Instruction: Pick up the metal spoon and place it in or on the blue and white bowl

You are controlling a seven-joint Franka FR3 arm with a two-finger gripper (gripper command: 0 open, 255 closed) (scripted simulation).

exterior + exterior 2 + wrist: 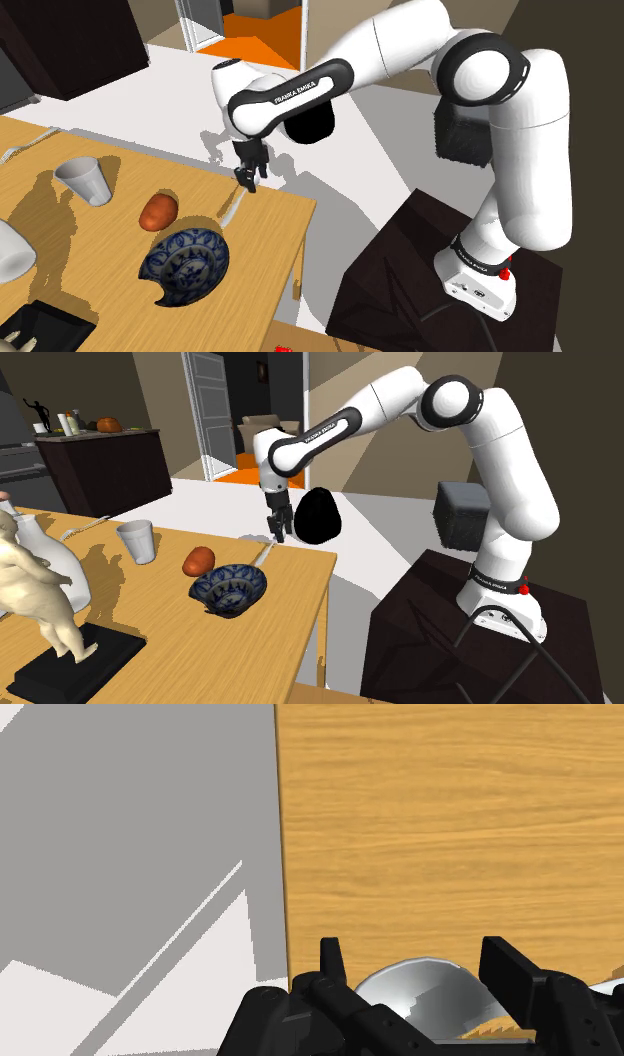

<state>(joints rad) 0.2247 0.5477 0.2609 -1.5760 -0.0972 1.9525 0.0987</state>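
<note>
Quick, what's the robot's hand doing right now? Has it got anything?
Gripper: open, fingers apart with the spoon between them, seemingly not clasped yet.

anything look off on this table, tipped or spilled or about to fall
Nothing is spilled or broken. The cup stands upright and the bowl sits open side up. The one thing to watch is the spoon, which lies close to the table's edge beneath the open claw; a nudge might push it off.

I've got the arm [400,50] reaching out fwd, elbow [490,75] up high, forearm sloping down twd the shoulder view's left. Wrist [262,112] bent, gripper [246,183] pointing approx straight down, fingers [331,959] standing apart.
</note>
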